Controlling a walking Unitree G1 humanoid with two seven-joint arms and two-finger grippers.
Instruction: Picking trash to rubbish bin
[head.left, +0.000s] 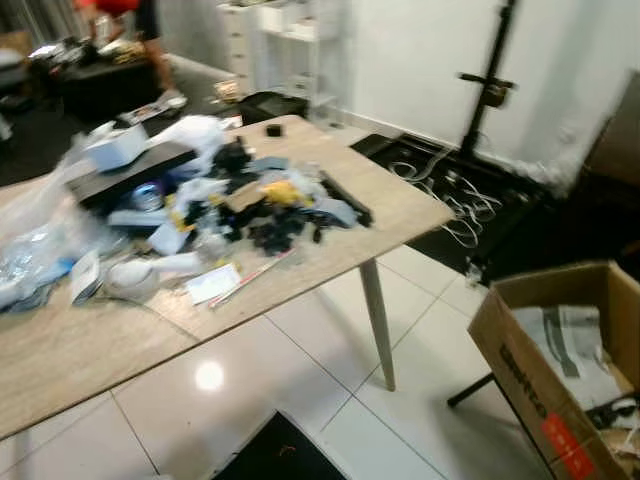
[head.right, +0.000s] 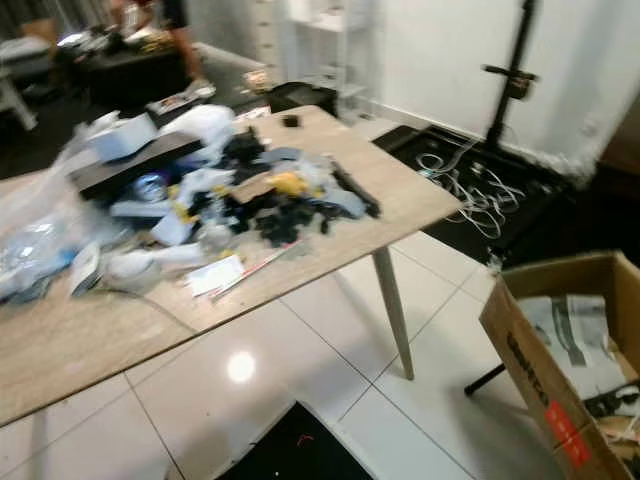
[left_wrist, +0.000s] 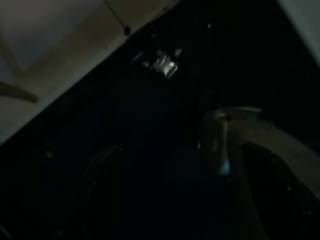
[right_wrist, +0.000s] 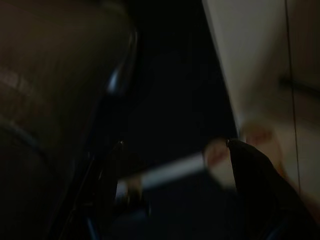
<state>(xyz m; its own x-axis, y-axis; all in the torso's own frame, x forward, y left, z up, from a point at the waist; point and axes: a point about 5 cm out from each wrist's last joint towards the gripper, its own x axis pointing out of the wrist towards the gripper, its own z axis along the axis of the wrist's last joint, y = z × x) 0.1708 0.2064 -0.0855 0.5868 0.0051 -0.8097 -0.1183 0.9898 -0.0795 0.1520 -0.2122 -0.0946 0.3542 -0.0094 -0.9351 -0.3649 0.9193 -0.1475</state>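
Observation:
A pile of trash (head.left: 250, 205) made of wrappers, plastic bags and black bits covers the far part of a light wooden table (head.left: 90, 350). An open cardboard box (head.left: 530, 370) with crumpled paper inside stands on a black-legged stand to my right. In the dark right wrist view, my right gripper (right_wrist: 180, 185) is open and empty above a thin white stick-like piece of trash (right_wrist: 170, 172) with a pinkish end, which lies beyond its parted black fingers (right_wrist: 255, 185). In the left wrist view, my left gripper (left_wrist: 170, 190) hangs over a dark floor, fingers apart, holding nothing.
A black light stand (head.left: 490, 90) and a tangle of white cables (head.left: 455, 195) sit on a dark mat behind the table. A person (head.left: 150, 30) stands far back left. White floor tiles run between table and box, and a black mat (head.left: 280, 455) lies at my feet.

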